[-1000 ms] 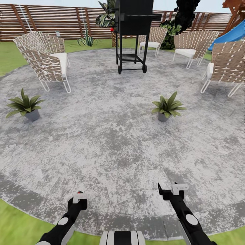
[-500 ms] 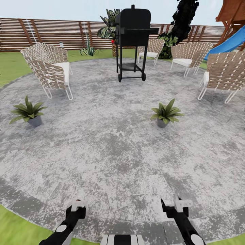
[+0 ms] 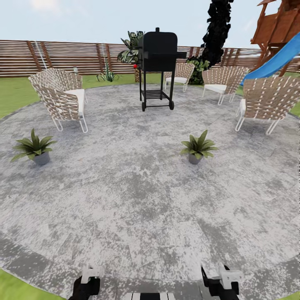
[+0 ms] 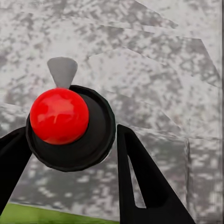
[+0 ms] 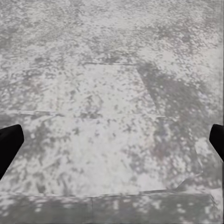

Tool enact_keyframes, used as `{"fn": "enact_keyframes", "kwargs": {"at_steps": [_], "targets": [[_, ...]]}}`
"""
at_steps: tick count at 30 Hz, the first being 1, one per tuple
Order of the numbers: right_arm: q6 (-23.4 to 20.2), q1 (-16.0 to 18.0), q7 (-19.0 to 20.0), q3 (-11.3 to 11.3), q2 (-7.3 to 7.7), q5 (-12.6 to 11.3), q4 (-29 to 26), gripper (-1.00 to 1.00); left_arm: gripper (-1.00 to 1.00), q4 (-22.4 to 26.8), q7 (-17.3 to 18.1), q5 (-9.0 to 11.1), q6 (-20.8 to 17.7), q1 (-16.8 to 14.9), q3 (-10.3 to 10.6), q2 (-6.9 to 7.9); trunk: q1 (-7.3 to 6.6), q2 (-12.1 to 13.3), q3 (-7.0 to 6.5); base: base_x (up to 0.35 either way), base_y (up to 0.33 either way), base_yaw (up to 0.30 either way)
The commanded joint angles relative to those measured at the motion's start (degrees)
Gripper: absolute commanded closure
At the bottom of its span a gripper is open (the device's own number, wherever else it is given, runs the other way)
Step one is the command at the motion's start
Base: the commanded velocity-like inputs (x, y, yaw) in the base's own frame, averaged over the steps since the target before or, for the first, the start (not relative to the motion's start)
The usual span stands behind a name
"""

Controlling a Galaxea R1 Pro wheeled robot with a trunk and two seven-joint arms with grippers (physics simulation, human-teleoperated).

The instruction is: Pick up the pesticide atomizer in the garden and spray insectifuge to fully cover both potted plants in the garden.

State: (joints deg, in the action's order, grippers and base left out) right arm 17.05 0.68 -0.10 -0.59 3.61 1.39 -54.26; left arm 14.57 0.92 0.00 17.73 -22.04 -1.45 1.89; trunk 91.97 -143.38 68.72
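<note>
Stone patio (image 3: 137, 200), both claws cut off below.

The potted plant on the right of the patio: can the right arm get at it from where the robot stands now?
Probably not. The right pincer hangs low at the near edge, and a wide stretch of bare patio lies between it and the potted plant. Nothing blocks the way, so the base likely must roll closer first.
</note>
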Motion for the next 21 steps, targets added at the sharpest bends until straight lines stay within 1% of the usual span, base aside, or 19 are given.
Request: {"fn": "enact_keyframes", "kwargs": {"at_steps": [1, 5, 11, 16, 21], "targets": [[0.20, -0.07, 0.03, -0.03, 0.00, 0.12, 1.30, -1.00, 1.00, 0.15, 0.05, -0.04, 0.19, 0.49, -0.04, 0.01, -0.04, 0.00, -0.28, 0.000, 0.000, -0.122], [0.27, -0.21, 0.16, -0.01, -0.08, 0.02, 4.32, -1.00, 1.00, 0.32, -0.01, -0.08, 0.13, 1.30, 0.04, 0.07, -0.14, 0.06, -1.49, 0.000, 0.000, -0.124], [0.30, -0.24, -0.01, 0.13, -0.48, -0.06, 8.78, -1.00, 1.00, -0.16, -0.11, 0.05, 0.12, 1.46, 0.08, 0.05, -0.29, 0.14, -3.31, 0.000, 0.000, -0.125], [0.35, -0.24, -0.06, 0.22, -0.55, -0.09, 10.24, -1.00, 1.00, -0.29, -0.05, 0.08, 0.11, 1.47, 0.07, 0.03, -1.39, 2.14, -4.56, 0.000, 0.000, -0.124], [0.36, -0.24, -0.07, 0.24, -0.59, -0.15, 10.48, -1.00, 1.00, -0.32, -0.04, 0.08, 0.03, 1.48, -0.03, 0.05, -2.49, 4.15, -5.55, 0.000, 0.000, -0.040]]}}
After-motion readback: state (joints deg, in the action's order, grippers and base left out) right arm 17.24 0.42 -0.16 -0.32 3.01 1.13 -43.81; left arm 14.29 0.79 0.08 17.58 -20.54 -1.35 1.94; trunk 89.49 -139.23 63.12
